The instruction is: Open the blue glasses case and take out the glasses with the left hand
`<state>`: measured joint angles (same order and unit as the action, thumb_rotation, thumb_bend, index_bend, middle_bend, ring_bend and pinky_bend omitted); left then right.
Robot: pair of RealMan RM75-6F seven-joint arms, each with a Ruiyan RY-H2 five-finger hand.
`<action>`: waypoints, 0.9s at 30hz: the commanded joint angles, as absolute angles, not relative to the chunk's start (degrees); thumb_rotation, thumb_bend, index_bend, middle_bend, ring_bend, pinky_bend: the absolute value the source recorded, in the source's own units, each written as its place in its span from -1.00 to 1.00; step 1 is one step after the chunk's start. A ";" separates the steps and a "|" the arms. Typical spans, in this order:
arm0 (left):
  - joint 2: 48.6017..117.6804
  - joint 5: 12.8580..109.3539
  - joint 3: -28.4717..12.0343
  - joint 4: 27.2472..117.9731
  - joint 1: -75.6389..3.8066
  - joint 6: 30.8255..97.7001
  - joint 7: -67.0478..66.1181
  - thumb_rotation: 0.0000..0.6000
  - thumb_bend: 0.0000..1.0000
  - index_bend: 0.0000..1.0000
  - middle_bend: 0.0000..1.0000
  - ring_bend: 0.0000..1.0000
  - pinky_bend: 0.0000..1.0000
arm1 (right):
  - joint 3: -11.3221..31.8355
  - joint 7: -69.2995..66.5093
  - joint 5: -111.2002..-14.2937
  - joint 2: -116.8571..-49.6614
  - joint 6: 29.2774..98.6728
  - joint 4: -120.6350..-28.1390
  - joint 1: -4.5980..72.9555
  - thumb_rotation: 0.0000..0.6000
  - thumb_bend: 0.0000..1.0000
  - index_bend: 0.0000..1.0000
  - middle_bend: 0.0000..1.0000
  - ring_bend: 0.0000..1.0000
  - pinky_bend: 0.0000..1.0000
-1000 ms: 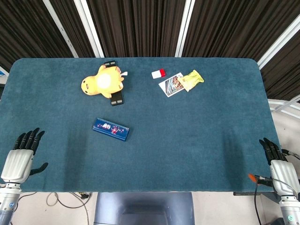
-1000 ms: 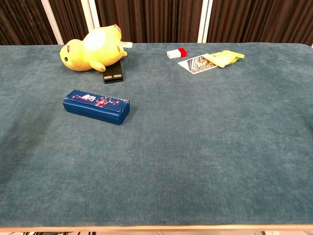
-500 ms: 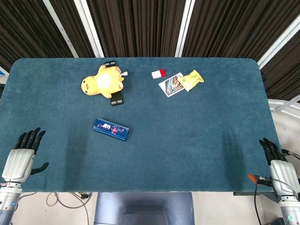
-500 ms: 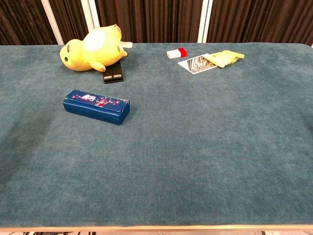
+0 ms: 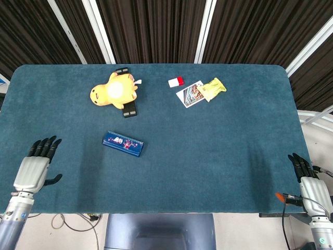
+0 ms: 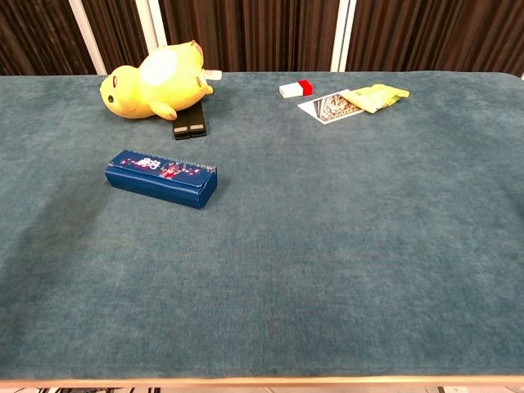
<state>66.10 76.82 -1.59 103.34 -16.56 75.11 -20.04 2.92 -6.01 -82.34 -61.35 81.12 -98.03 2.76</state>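
The blue glasses case [image 5: 123,143] [image 6: 161,178] lies closed on the blue table, left of centre, with a printed pattern on its lid. The glasses are hidden inside it. My left hand [image 5: 36,167] hovers over the table's near left corner, well to the left of the case, fingers stretched out and apart with nothing in them. At the table's near right edge my right hand [image 5: 307,179] is held open and empty, far from the case. Neither hand shows in the chest view.
A yellow plush toy [image 5: 113,90] [image 6: 155,82] lies at the back left, with a black object [image 5: 129,109] [image 6: 189,122] beside it. Further right lie a small red and white box [image 5: 176,81], a picture card [image 5: 190,94] and a yellow packet [image 5: 213,87].
My left hand has moved right and a little forward over the table's near left corner. The case and the right hand have not moved.
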 commanded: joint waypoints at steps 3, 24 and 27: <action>65.75 68.70 -6.91 105.91 -25.49 64.05 -27.50 1.00 -0.59 -1.00 -0.85 -1.00 -0.84 | 3.00 -5.78 -81.77 -61.26 80.72 -98.36 2.85 1.00 -0.73 -1.00 -1.00 -1.00 -0.60; 76.79 41.82 -9.62 87.81 -51.46 40.21 -42.68 1.00 -0.51 -1.00 -0.67 -1.00 -0.80 | 3.23 -6.01 -80.04 -60.62 79.38 -99.26 3.07 1.00 -0.73 -1.00 -1.00 -1.00 -0.60; 77.66 40.20 -8.62 86.15 -52.95 39.43 -42.90 1.00 -0.49 -1.00 -0.67 -1.00 -0.80 | 3.25 -6.06 -79.88 -60.62 79.24 -99.30 3.10 1.00 -0.73 -1.00 -1.00 -1.00 -0.60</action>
